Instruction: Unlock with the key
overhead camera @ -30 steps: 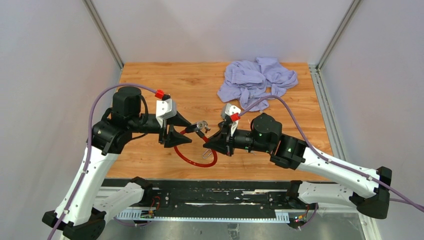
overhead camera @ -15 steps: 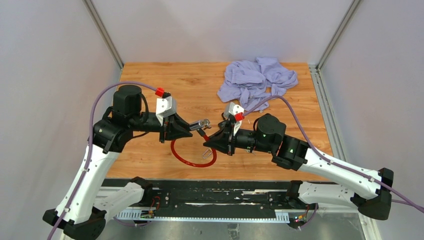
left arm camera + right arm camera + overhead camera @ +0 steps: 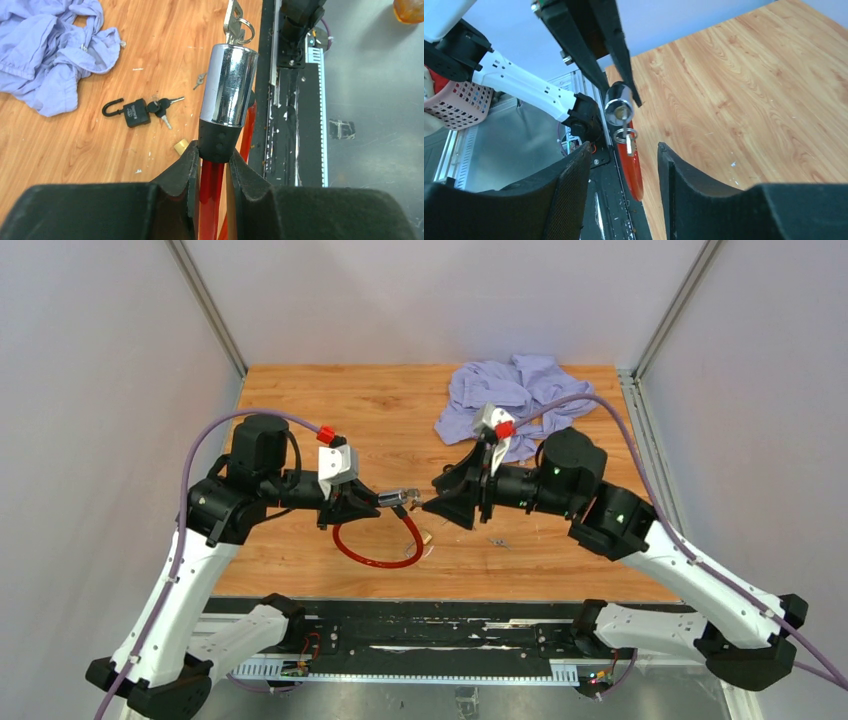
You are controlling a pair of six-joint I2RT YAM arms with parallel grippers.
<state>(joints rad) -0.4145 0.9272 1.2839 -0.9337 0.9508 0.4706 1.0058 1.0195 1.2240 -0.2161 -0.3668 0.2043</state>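
Key [image 3: 624, 122] juts from the chrome lock [image 3: 229, 82], held above the worktop's [image 3: 380, 410] near edge by the left claw [image 3: 212, 162], clenched on its black collar [image 3: 217, 144]. Right claw [image 3: 624, 147], released, faces the key end-on, along the lock's axis.

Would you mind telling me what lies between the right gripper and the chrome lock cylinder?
Only the key, sticking out of the chrome lock cylinder toward the open right gripper. The right wrist view shows this.
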